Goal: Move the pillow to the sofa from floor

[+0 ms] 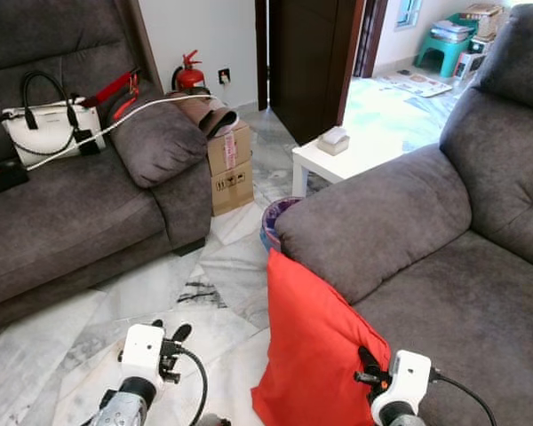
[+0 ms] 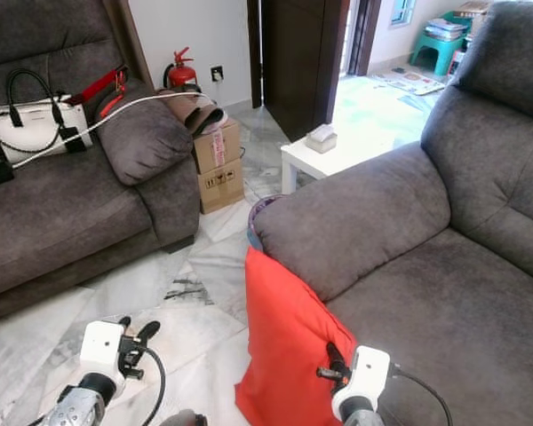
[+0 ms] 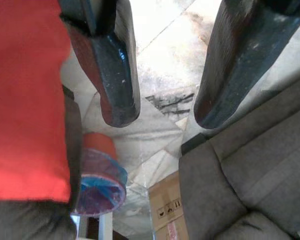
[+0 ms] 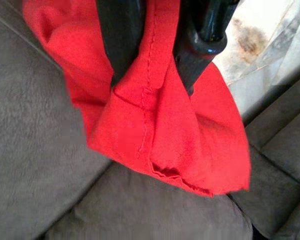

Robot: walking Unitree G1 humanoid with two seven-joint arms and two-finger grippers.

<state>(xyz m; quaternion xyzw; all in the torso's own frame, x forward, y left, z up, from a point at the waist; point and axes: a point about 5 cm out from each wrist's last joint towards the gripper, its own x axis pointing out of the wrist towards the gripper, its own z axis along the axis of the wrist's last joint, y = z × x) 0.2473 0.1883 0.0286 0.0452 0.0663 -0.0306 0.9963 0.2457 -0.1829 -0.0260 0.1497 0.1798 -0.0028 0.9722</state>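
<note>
- The red pillow (image 1: pixel 315 351) is being gripped at its edge by the right pincer (image 4: pixel 155 60), standing upright against the sofa (image 1: pixel 444 293) front.
- The sofa seat is lying just beyond the right pincer; the left pincer (image 3: pixel 162 70) is being held released over the floor.

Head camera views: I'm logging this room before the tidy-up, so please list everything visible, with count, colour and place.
Square fabric pillow: one, red, upright against the near sofa's armrest.
Fabric sofas: two, grey, one at right, one at left.
Leather handbag: one, white with black handles, on left sofa.
Cardboard boxes: two, brown, beside left sofa.
Low side table: one, white, by the doorway.
Fire extinguisher: one, red, at the wall.
Left gripper: black, open above the floor.
Right gripper: black, shut on the pillow.
</note>
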